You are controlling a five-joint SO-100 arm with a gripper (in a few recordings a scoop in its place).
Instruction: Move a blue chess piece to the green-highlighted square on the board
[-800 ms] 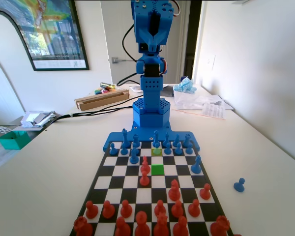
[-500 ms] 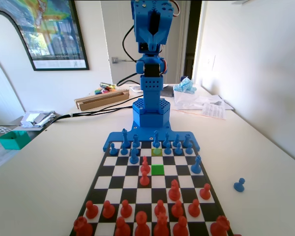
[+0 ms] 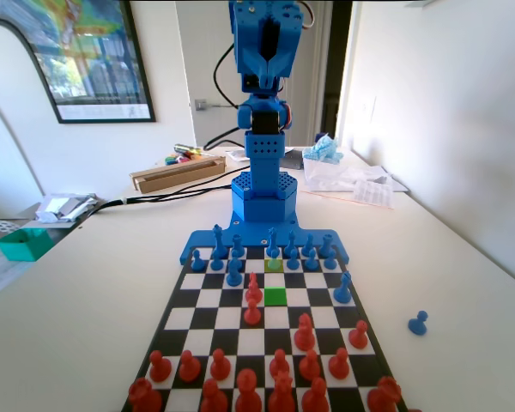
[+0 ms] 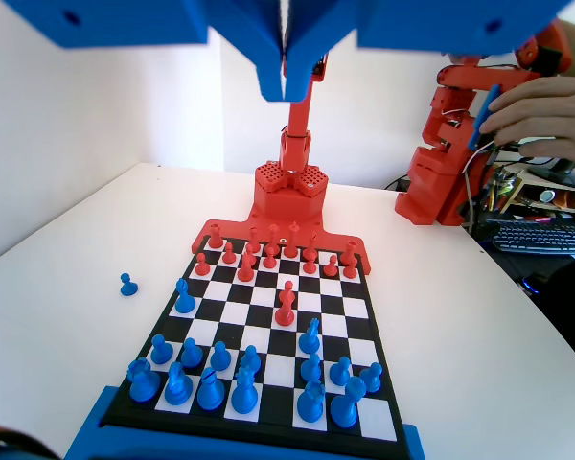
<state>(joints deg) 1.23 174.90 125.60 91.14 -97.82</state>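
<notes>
So far nothing of the move looks done. The table (image 3: 86, 292) is a smooth, matt, cream-white slab. On it lies the board (image 3: 208, 298), flat and chequered in black and white. The blue arm (image 3: 263, 103), blocky printed plastic with a perforated hexagonal base, stands raised and folded at the board's far end in the fixed view.

High over the pieces in the wrist view hangs the gripper (image 4: 286, 77), its two jaws pressed together with no gap and nothing between them.

The green-highlighted square (image 3: 275, 296), bright and saturated, is bare. The blue chess piece (image 3: 274, 263), a small round-headed pawn with a flared base, stands on the duller yellow-green square (image 3: 274, 266) two rows beyond it. Reach, grasp, carry and release all remain.
</notes>
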